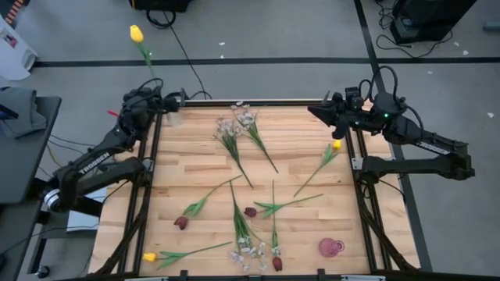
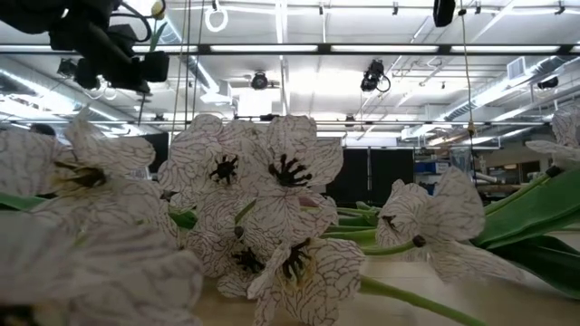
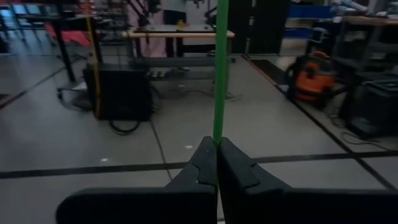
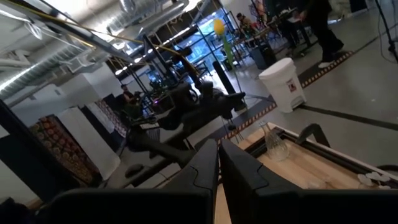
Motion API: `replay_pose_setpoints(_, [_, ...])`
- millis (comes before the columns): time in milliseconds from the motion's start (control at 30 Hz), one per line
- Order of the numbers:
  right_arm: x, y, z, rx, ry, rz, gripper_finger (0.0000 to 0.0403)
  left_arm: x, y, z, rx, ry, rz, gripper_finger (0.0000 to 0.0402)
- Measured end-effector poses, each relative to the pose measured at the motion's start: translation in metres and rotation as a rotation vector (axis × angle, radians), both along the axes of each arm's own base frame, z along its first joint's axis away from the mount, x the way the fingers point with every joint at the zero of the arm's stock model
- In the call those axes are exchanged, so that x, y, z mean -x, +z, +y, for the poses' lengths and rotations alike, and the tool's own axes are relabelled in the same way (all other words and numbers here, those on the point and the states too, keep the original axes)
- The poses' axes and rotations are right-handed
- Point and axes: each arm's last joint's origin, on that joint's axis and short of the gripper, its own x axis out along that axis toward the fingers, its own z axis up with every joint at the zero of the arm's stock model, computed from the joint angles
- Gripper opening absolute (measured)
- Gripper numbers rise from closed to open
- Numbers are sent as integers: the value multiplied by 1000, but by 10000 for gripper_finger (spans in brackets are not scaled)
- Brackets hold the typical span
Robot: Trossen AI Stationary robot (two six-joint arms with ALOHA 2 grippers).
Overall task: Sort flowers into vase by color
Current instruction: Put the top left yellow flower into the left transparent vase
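Note:
My left gripper (image 1: 156,87) stands off the table's far left corner, shut on a yellow tulip (image 1: 137,33) that rises upright above it. My right gripper (image 1: 314,111) hovers shut over the far right of the table, with nothing showing between its fingers (image 4: 217,146). A clear glass vase (image 4: 273,144) stands at the far left corner (image 1: 173,119). On the tabletop lie a yellow tulip (image 1: 336,144) near my right gripper, another (image 1: 148,256) at the near left, dark red tulips (image 1: 181,222) (image 1: 250,211) (image 1: 276,264), and whitish blossom sprays (image 1: 234,125) (image 1: 248,251). My left gripper pinches the tulip's green stem (image 3: 217,134) between its two fingers, well below the bloom. The fingers point about level toward the far side and lie across the stem. The tulip stands upright in the hold, lifted clear of the table, bloom on top.
A small pink vase (image 1: 331,247) sits near the table's near right corner. Whitish blossoms (image 2: 272,208) fill the low view right in front of the camera. Black frame rails (image 1: 148,179) run along the table's left and right sides.

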Motion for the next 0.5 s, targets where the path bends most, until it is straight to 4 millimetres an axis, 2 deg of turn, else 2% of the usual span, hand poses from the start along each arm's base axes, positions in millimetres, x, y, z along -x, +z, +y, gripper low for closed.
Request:
replay_pose_setpoints(167, [-3,-1,-1,5,0,10,30,9,-1,7,5,54,21,1])
replay_pose_setpoints(500, [-9,-4,-3,62,0,41,30,7,-18,8,-77,45,-27,1])
